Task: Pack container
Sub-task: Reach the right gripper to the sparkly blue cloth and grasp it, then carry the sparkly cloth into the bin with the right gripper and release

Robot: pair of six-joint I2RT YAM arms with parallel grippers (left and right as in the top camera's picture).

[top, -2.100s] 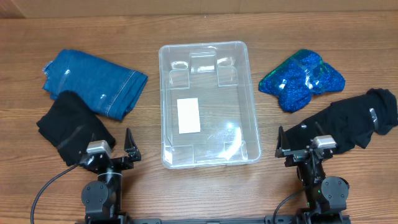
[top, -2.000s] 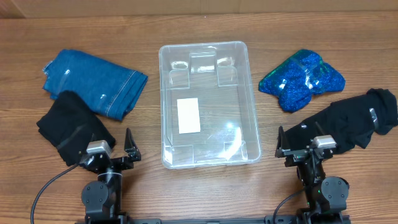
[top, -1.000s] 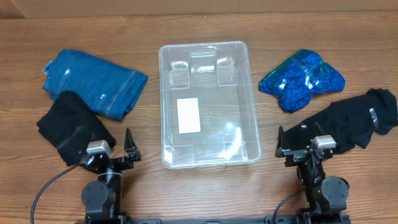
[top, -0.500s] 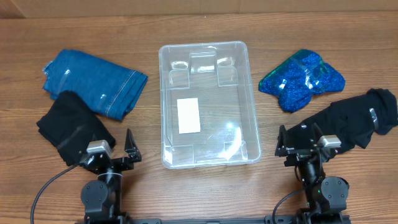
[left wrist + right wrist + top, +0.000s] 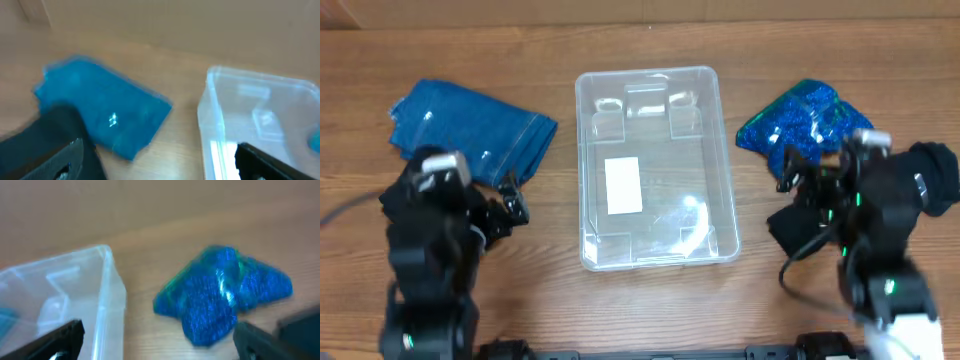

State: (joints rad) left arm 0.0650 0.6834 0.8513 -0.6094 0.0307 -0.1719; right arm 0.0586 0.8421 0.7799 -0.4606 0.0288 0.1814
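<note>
Overhead, I see the wooden table (image 5: 650,300) with the container (image 5: 650,72) at its centre, long side running 12 to 6 o'clock, and nothing inside but its own moulded ribs. Both arms are smeared by blur, so I cannot make out their fingers from above. The folded denim (image 5: 470,125) lies at 10 o'clock from the container, well apart from it. At 8 o'clock the left arm covers most of a black cloth (image 5: 45,135); my left wrist camera shows it against the denim's near edge. At 3 o'clock a black garment (image 5: 940,165) is largely hidden behind the right arm. The sparkly blue bundle (image 5: 810,115) sits at 2 o'clock, near the container's wall but not touching. The white label (image 5: 622,186) is on the container's bottom. The left gripper (image 5: 165,162) is spread wide and empty, fingertips cut off by the frame; the right gripper (image 5: 162,342) likewise.
</note>
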